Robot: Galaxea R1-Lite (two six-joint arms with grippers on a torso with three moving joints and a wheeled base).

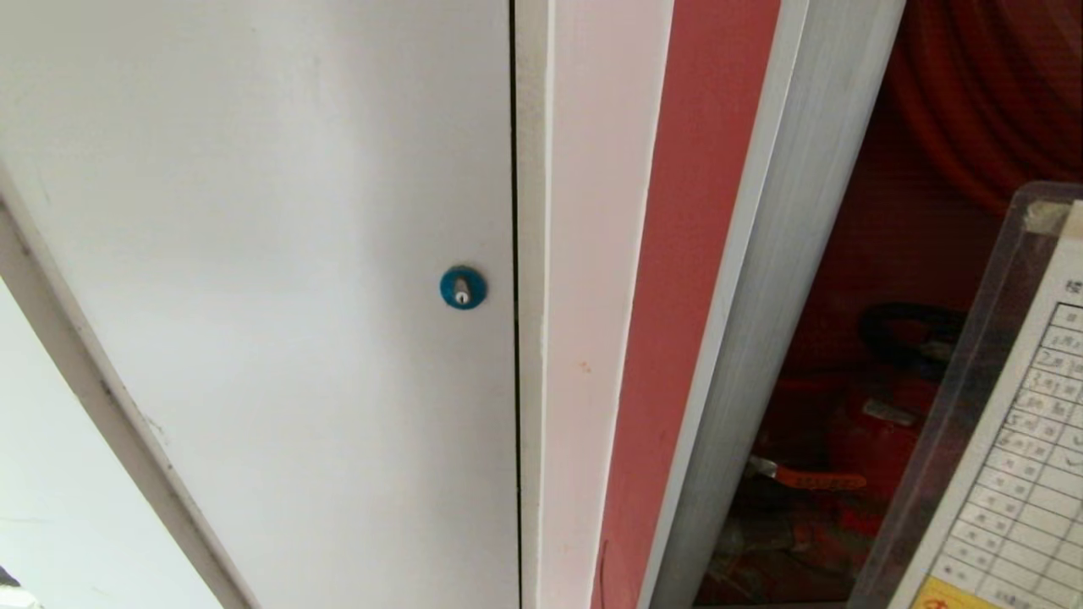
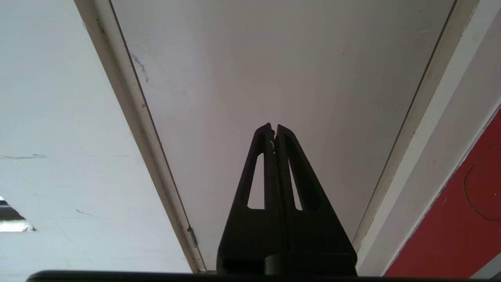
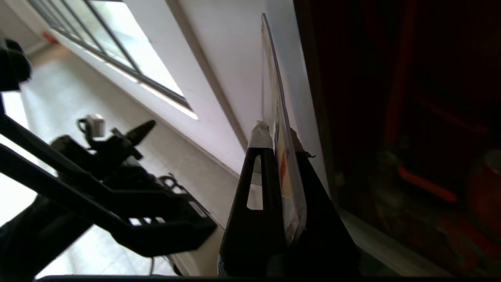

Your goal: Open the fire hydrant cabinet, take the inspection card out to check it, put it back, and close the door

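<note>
Head view, white door [image 1: 254,211], blue lock [image 1: 463,288], red trim [image 1: 685,254]

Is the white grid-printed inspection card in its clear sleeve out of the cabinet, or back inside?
Out: the white grid-printed inspection card is pinched edge-on in the right gripper, held before the red-edged cabinet's open interior.
</note>
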